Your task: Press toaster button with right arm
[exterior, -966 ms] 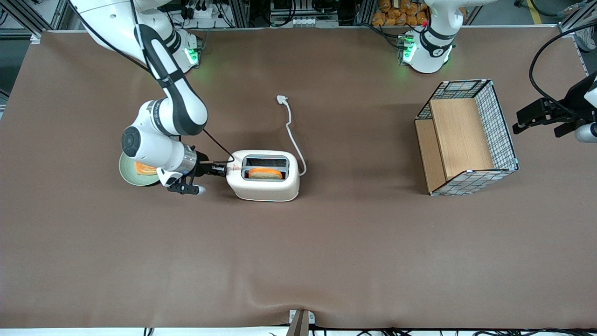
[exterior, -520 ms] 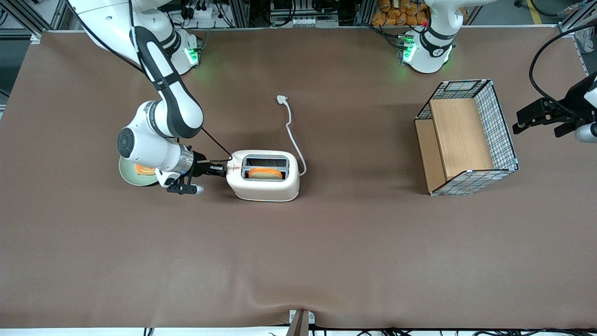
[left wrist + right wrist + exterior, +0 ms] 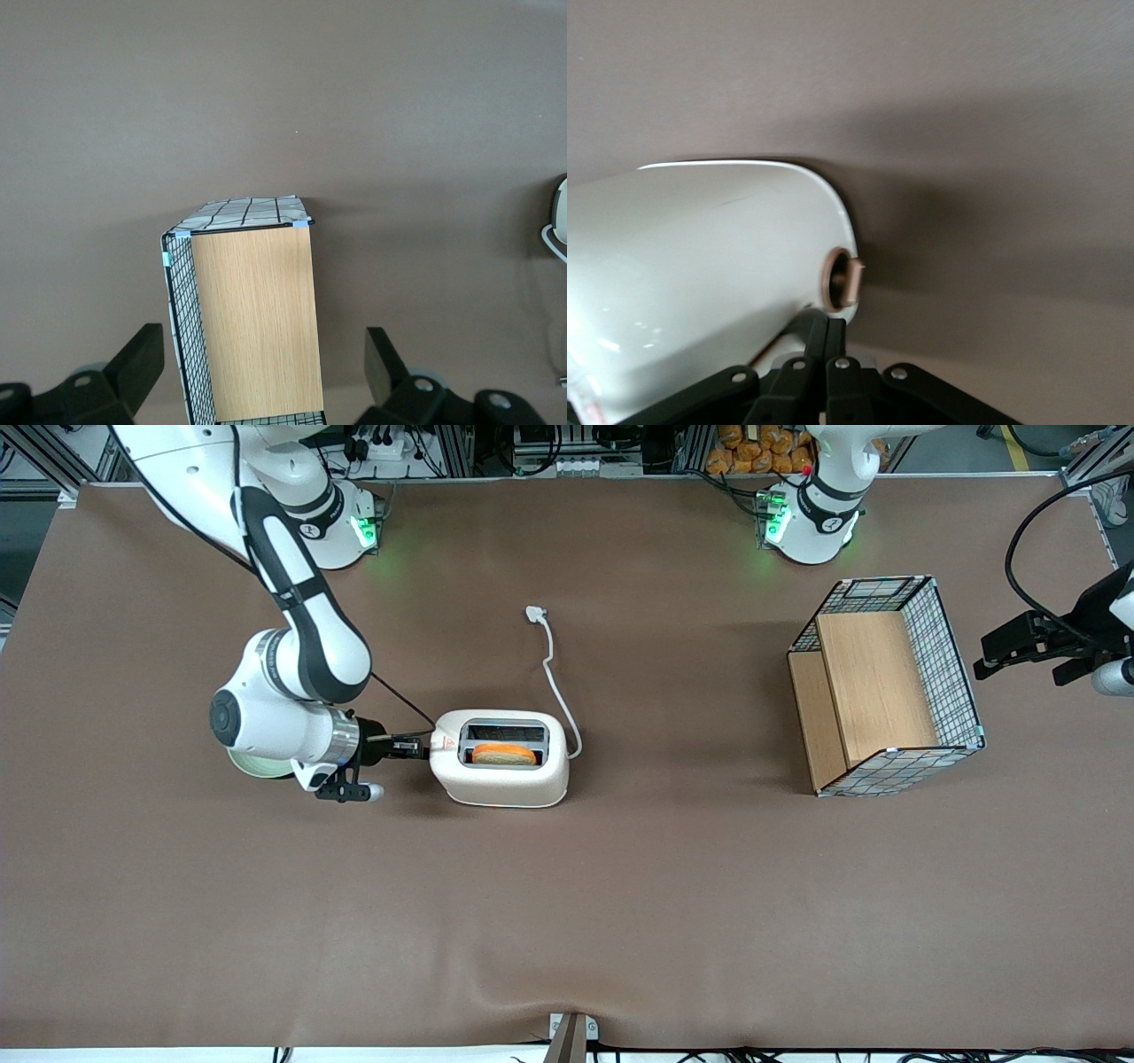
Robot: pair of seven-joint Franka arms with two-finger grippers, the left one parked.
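Note:
The white toaster stands mid-table with an orange toast slice in its slot and a red triangle sticker near its narrow end. My right arm reaches down to that end. My gripper is shut and empty, its tips at the toaster's narrow end face. In the right wrist view the shut gripper lies against the toaster's white shell, just short of the round button, which projects from the end face. The button is hidden in the front view.
A green plate lies mostly hidden under my wrist. The toaster's white cord runs farther from the camera to its plug. A wire basket with wooden panels stands toward the parked arm's end; it also shows in the left wrist view.
My wrist and forearm have drawn back a little from the toaster toward the working arm's end, covering more of the plate. The toaster has not moved.

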